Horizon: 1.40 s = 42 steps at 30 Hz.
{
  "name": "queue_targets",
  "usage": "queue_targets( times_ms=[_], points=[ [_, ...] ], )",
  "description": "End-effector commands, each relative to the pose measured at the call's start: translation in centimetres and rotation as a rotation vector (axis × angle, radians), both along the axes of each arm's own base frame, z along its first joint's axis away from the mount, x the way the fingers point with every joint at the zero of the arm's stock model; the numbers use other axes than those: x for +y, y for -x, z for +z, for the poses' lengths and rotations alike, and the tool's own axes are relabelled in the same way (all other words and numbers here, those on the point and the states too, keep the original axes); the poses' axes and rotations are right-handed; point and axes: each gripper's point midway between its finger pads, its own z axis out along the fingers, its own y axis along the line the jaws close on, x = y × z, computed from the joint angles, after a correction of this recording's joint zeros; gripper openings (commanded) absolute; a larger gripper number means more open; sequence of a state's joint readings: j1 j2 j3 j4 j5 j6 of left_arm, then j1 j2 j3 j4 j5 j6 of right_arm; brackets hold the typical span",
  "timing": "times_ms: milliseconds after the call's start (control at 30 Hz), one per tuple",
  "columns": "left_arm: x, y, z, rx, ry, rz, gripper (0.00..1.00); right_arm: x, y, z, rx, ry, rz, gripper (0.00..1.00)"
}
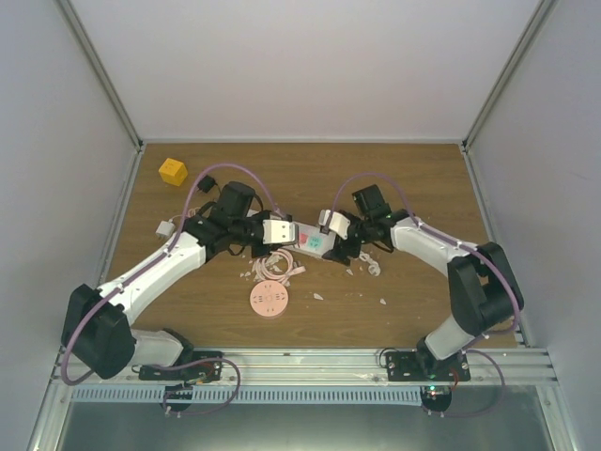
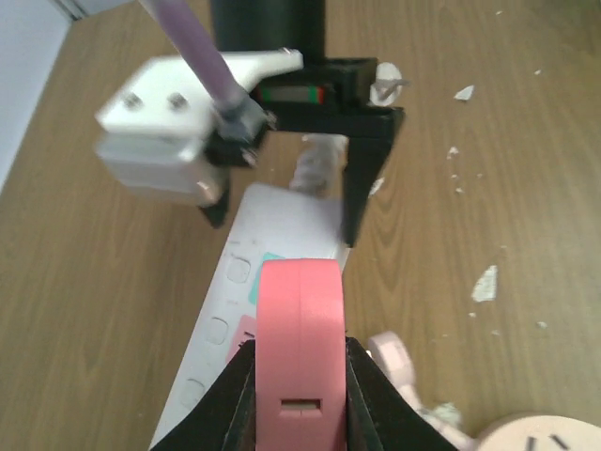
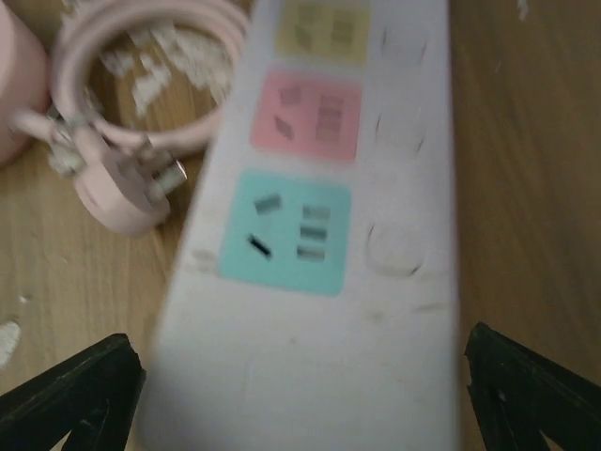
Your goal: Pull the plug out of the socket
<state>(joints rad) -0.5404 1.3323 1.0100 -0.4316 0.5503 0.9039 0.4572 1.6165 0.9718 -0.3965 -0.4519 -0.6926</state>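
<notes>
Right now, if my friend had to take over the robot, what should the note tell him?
Left gripper: shut on the pink plug, held over the power strip.
Right gripper: open, one finger on each side of the strip's end.
Done: the plug looks pulled out; the three coloured sockets in the right wrist view are empty.
Left: probably just set the plug down and back both arms away.
Note: another pink plug with a coiled cable lies loose beside the strip.
</notes>
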Motion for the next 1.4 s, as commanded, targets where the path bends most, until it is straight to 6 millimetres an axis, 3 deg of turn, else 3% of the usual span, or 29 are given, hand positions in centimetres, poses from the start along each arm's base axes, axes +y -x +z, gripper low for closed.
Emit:
queue_targets(
  times_ms=[0, 100, 233, 300, 500, 767, 867, 1067, 1367],
  points=[
    [0.8, 2.5, 0.3, 0.108, 0.024, -0.003, 0.16, 2.1, 0.2, 5.6, -0.070, -0.137, 0.067, 0.97],
    [1.4, 3.0, -0.2, 0.119, 0.010, 0.012, 0.16, 2.3, 0.7, 6.5, -0.083, -0.155, 0.086, 0.98],
    [1.9, 3.1, -0.1, 0.107, 0.012, 0.034, 0.16, 1.7, 0.3, 5.8, -0.106, -0.112, 0.077, 0.97],
    [2.0, 3.3, -0.1, 0.126, 0.021, 0.034, 0.16, 2.0, 0.8, 6.8, -0.103, -0.139, 0.090, 0.96],
    [1.7, 5.6, -1.4, 0.239, 0.051, -0.034, 0.17, 3.9, 4.1, 11.0, -0.125, -0.258, 0.189, 0.84],
    [1.1, 6.8, -1.7, 0.314, 0.098, -0.069, 0.17, 7.0, 8.9, 13.8, -0.136, -0.321, 0.324, 0.61],
    [1.0, 6.8, -1.6, 0.320, 0.107, -0.066, 0.18, 7.7, 9.9, 13.9, -0.112, -0.336, 0.352, 0.57],
    [0.8, 6.4, -1.6, 0.317, 0.113, -0.062, 0.18, 8.7, 11.1, 12.2, -0.058, -0.320, 0.381, 0.50],
    [0.9, 6.2, -1.5, 0.302, 0.114, -0.048, 0.19, 9.6, 10.2, 11.0, -0.034, -0.293, 0.336, 0.38]
  ],
)
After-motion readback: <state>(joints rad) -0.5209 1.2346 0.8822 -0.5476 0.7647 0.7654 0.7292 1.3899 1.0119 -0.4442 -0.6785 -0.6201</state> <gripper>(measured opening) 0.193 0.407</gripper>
